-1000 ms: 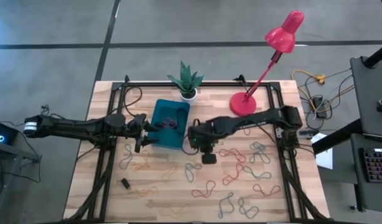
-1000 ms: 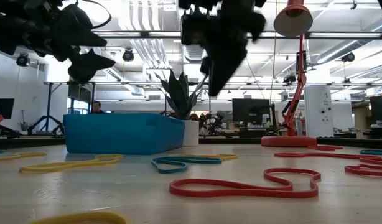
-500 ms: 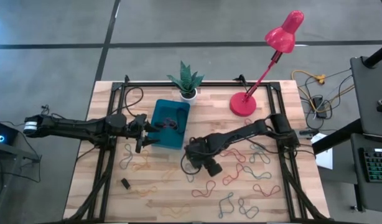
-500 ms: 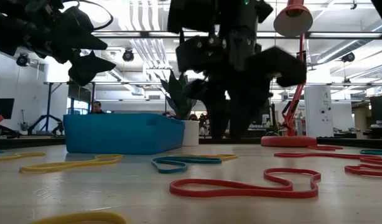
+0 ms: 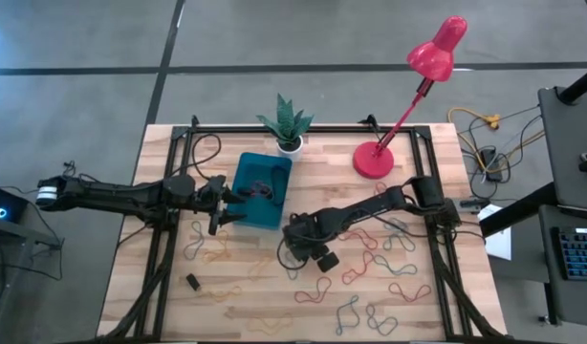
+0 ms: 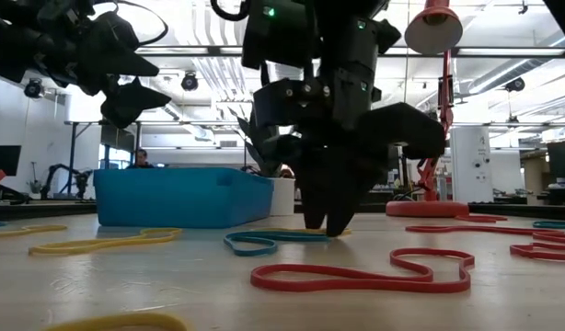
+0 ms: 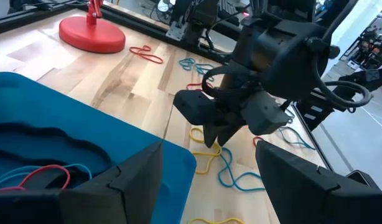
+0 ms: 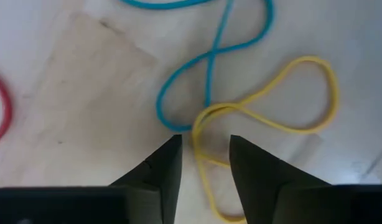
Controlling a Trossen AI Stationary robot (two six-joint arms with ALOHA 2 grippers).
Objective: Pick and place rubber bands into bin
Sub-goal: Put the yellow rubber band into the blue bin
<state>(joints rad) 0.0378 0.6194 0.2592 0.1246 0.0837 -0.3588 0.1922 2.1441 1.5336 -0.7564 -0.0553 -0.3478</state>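
The teal bin (image 5: 262, 191) (image 6: 181, 197) sits left of the table's centre, with red, blue and dark rubber bands lying in it (image 7: 35, 177). Many more bands lie loose on the wood. My right gripper (image 5: 291, 253) (image 6: 325, 224) points down at the table just off the bin's near right corner. It is open, and its fingertips (image 8: 205, 144) stand on either side of a yellow band's loop (image 8: 200, 118). That loop lies crossed with a blue band (image 8: 213, 61). My left gripper (image 5: 221, 203) is open and hovers at the bin's left side.
A white pot with a green plant (image 5: 289, 134) stands beyond the bin, and a pink lamp's base (image 5: 375, 158) stands at the far right. Red, blue and yellow bands (image 5: 370, 263) cover the right and near parts of the table. A small black object (image 5: 192, 282) lies near left.
My right gripper has swung from beside the bin's right edge toward the table's near edge. It has also dropped from well above the table until its fingertips are at the yellow band. The left arm has kept still.
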